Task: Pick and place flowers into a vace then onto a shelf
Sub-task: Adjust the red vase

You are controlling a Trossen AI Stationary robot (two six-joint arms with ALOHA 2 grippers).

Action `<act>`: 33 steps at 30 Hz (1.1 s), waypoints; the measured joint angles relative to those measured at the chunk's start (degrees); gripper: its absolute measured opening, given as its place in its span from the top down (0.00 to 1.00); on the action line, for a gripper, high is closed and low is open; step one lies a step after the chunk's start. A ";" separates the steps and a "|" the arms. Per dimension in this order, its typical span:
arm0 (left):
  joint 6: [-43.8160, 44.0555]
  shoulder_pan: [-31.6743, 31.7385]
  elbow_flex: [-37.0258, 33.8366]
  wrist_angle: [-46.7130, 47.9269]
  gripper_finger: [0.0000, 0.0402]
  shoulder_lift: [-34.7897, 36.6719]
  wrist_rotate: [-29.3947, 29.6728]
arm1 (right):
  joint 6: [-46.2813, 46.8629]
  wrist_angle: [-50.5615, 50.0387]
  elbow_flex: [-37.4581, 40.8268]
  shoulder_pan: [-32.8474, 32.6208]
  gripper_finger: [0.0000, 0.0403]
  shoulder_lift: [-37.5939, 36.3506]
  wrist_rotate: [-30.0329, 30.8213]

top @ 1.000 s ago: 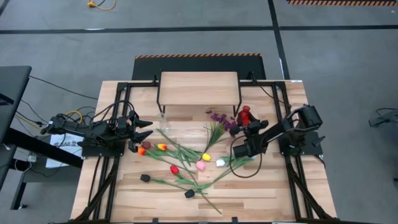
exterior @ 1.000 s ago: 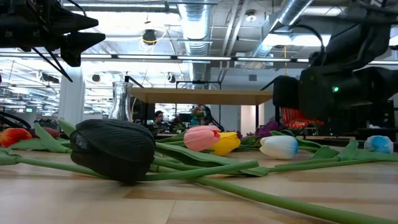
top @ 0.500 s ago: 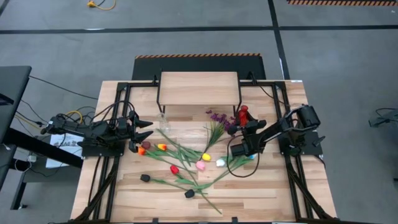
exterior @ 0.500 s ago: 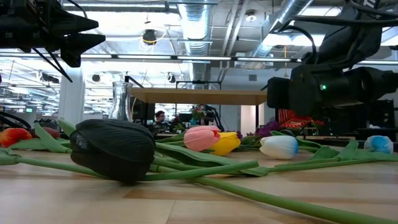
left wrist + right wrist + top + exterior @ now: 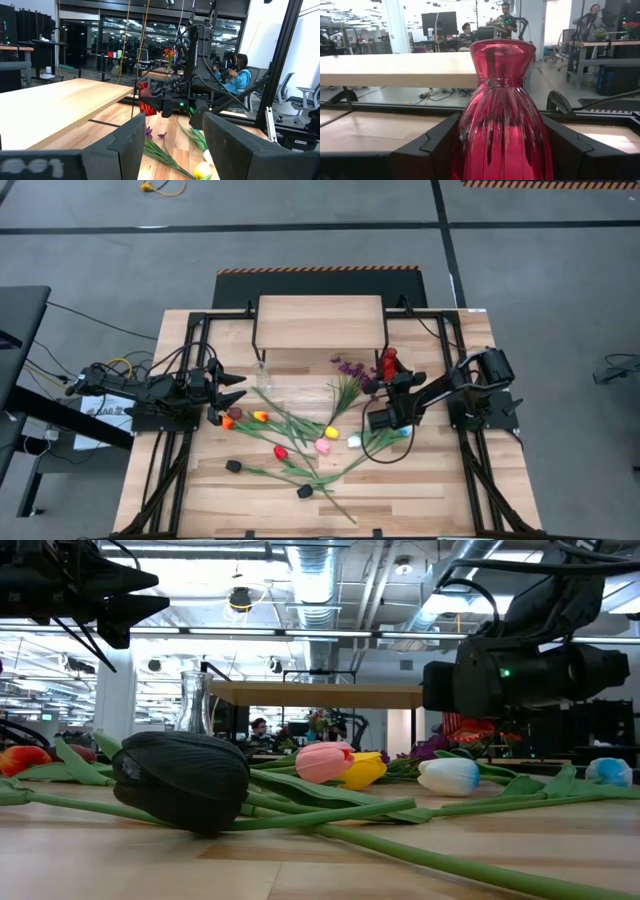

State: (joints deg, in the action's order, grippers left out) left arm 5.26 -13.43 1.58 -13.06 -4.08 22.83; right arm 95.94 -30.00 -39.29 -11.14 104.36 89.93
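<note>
Several flowers (image 5: 300, 435) with green stems and red, yellow, pink, white and black heads lie strewn across the middle of the table; a black head (image 5: 180, 780) is nearest the low view. Purple sprigs (image 5: 350, 368) lie near the shelf (image 5: 320, 320), a light-wood board on black legs at the far edge. A red glass vase (image 5: 390, 363) stands upright between the fingers of my right gripper (image 5: 392, 378). A clear glass vase (image 5: 264, 372) stands left of it. My left gripper (image 5: 238, 388) hangs open at the table's left, above the flowers. My right gripper has the red vase's ribbed belly (image 5: 470, 140) between its two fingers, one finger (image 5: 430, 145) on each side. The fingers lie level and come from the table's near side, pointing toward the shelf. The vase stands upright; its foot is hidden, so whether it rests on the table does not show.
Black frame rails (image 5: 200, 330) run along both sides of the table. A white flower head (image 5: 354, 441) and a pale blue one (image 5: 403, 431) lie just near of the right arm. Bare wood (image 5: 430, 500) shows at the near right corner.
My right gripper has shifted a little toward the table's left with the red vase, which stays upright between the fingers.
</note>
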 joint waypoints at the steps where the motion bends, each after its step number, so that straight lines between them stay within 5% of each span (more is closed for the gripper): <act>1: 0.00 0.01 0.00 0.00 0.53 -0.01 -0.01 | 0.00 0.02 0.00 0.00 0.45 0.00 0.01; 33: -0.02 0.01 0.00 0.42 0.53 -0.02 -0.11 | -7.82 4.61 0.02 -0.01 0.45 -0.02 -2.64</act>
State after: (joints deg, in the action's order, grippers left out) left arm 5.23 -13.41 1.58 -12.64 -4.10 22.72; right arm 88.12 -25.39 -39.27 -11.14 104.33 87.29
